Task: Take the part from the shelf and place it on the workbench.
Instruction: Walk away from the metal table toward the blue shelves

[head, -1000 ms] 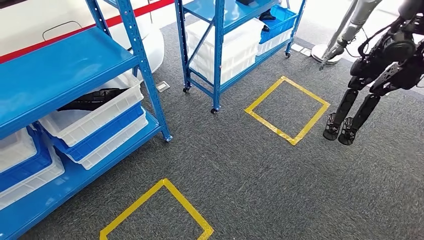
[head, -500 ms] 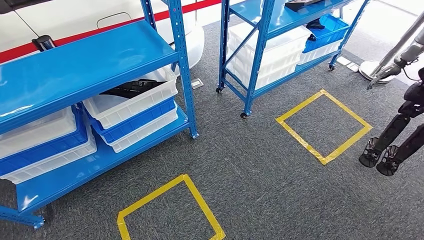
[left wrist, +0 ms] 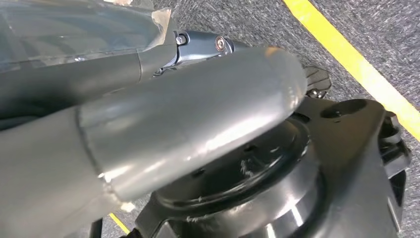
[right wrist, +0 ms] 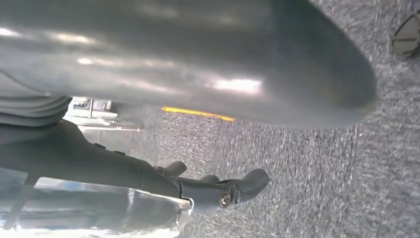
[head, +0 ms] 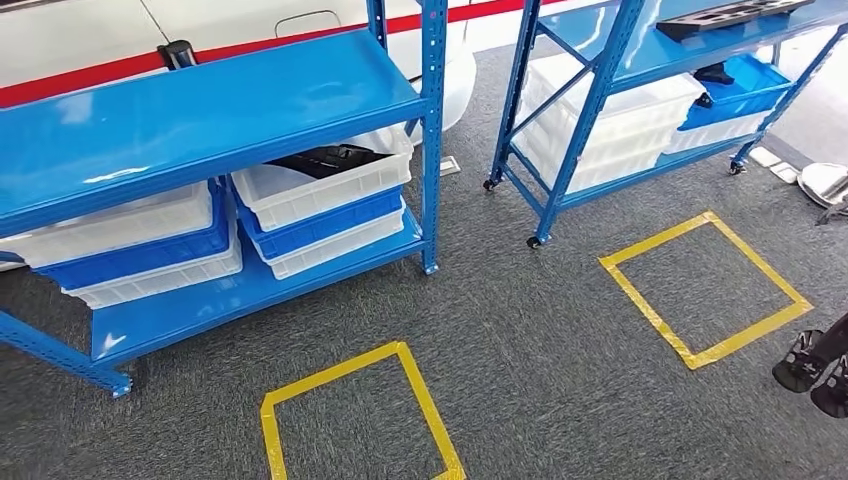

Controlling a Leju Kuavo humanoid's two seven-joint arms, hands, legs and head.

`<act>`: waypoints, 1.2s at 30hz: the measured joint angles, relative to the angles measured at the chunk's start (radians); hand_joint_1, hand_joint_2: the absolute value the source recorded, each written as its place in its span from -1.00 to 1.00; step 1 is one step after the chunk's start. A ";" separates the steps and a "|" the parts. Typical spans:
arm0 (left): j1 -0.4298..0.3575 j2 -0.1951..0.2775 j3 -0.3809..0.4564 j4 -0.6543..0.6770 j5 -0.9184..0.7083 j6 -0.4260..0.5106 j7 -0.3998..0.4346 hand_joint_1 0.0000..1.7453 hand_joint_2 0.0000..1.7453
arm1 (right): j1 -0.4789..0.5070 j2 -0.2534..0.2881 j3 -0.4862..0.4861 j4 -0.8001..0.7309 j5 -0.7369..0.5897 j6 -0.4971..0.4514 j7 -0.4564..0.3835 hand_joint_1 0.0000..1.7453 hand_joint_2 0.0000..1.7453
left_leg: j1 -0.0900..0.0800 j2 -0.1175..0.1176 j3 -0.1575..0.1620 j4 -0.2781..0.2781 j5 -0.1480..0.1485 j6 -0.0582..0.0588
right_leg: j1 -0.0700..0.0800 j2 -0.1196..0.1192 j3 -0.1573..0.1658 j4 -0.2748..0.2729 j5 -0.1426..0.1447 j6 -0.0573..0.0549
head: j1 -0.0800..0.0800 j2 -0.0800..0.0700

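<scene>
Hanging low beside the robot's body, the right hand (right wrist: 218, 191) has its dark fingers loosely apart over the carpet with nothing between them. The left hand (left wrist: 195, 45) offers just a dark finger piece behind the silver forearm, so I cannot tell how far open it is or whether it holds anything. By my reading this is the approach step, with the pick not yet begun. The likeliest part is the black moulded plastic piece (head: 325, 160), which lies in the upper white plastic crate (head: 330, 190) on the bottom level of the nearer blue steel shelf rack (head: 210, 105), under its broad blue board. The next move calls for standing square to that rack, probably on the nearer yellow tape square (head: 355, 415) on the grey carpet, then raising a hand and reaching in under the board without striking it. By count there are two blue racks, the second being the farther wheeled rack (head: 600, 90), and two tape squares, the other being the farther yellow square (head: 705, 290). The nearer rack holds six crates in two stacks, each white over blue over white. A flat black tray-like piece (head: 735, 15) lies on top of the farther rack, and a small dark item (head: 712, 72) sits in its blue crate. One pair of another robot's dark feet (head: 815, 365) stands at the right.
</scene>
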 joint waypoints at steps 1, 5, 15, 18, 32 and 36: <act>0.001 -0.002 -0.001 0.000 0.000 0.000 -0.001 -1.00 -1.00 | -0.002 0.000 0.000 0.000 0.000 -0.001 0.000 -1.00 -1.00 | 0.000 -0.011 0.001 -0.006 0.005 0.007 | -0.001 0.009 0.002 0.005 -0.004 0.006 | 0.000 0.000; -0.003 -0.009 -0.010 0.003 0.001 0.009 0.000 -1.00 -1.00 | 0.003 -0.001 0.000 0.000 -0.002 -0.002 -0.001 -1.00 -1.00 | 0.007 -0.060 -0.002 -0.019 0.021 0.029 | -0.010 0.121 -0.082 0.185 -0.096 0.003 | 0.005 0.000; -0.014 -0.070 -0.033 0.002 -0.061 0.265 -0.049 -1.00 -1.00 | 0.008 -0.015 -0.016 0.002 -0.026 -0.017 -0.010 -1.00 -1.00 | 0.003 -0.187 -0.013 -0.009 0.024 0.001 | -0.016 0.185 -0.017 0.000 0.006 0.015 | 0.006 0.000; -0.014 -0.073 -0.039 0.001 -0.067 0.311 -0.074 -1.00 -1.00 | 0.010 -0.013 -0.025 0.002 -0.031 -0.021 -0.015 -1.00 -1.00 | 0.005 -0.132 -0.038 0.041 -0.009 -0.011 | -0.023 0.151 -0.009 -0.004 0.012 -0.008 | 0.001 0.000; -0.011 -0.070 -0.038 -0.026 0.010 0.158 -0.041 -1.00 -1.00 | 0.008 -0.015 -0.033 0.006 -0.030 -0.014 -0.048 -1.00 -1.00 | 0.002 -0.030 -0.003 -0.007 0.011 0.009 | -0.002 0.051 0.010 0.001 -0.020 0.008 | -0.004 0.000; -0.012 -0.064 -0.038 -0.027 0.018 0.134 -0.050 -1.00 -1.00 | 0.015 -0.016 -0.033 0.008 -0.026 -0.014 -0.053 -1.00 -1.00 | 0.008 -0.047 -0.002 -0.018 0.022 0.026 | -0.010 0.126 -0.086 0.200 -0.120 0.002 | 0.004 0.000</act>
